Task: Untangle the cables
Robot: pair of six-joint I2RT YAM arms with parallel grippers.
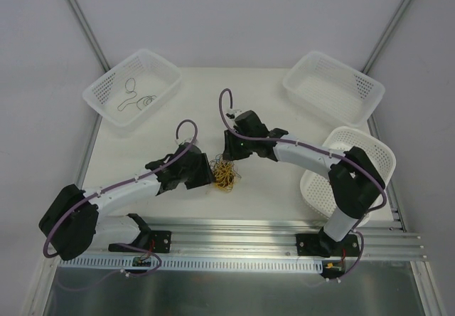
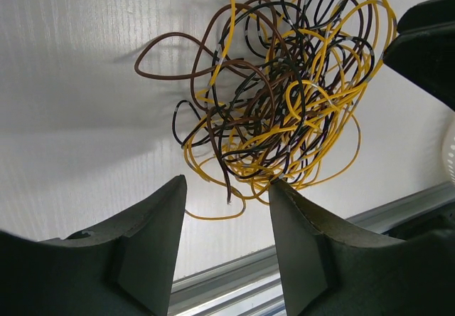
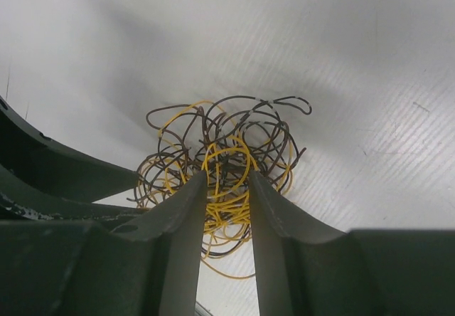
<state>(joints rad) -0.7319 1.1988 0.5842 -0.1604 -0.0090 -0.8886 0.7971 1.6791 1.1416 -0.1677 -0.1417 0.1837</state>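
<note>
The cables (image 1: 226,174) lie as one tangled ball of thin yellow, brown and black strands on the white table between the two arms. In the left wrist view the cables (image 2: 284,95) lie just beyond my left gripper (image 2: 227,184), which is open and empty, its fingertips (image 2: 175,188) at the ball's near edge. My left gripper (image 1: 207,176) sits on the ball's left side. My right gripper (image 1: 232,156) hangs over the ball's far side. In the right wrist view the right gripper (image 3: 227,179) is narrowly open and straddles strands of the cables (image 3: 222,141) without pinching them.
A white basket (image 1: 106,92) at the back left holds a couple of loose thin wires (image 1: 135,101). A second white basket (image 1: 334,85) stands at the back right. A third basket (image 1: 370,152) stands upright by the right arm. A metal rail (image 1: 234,234) runs along the near edge.
</note>
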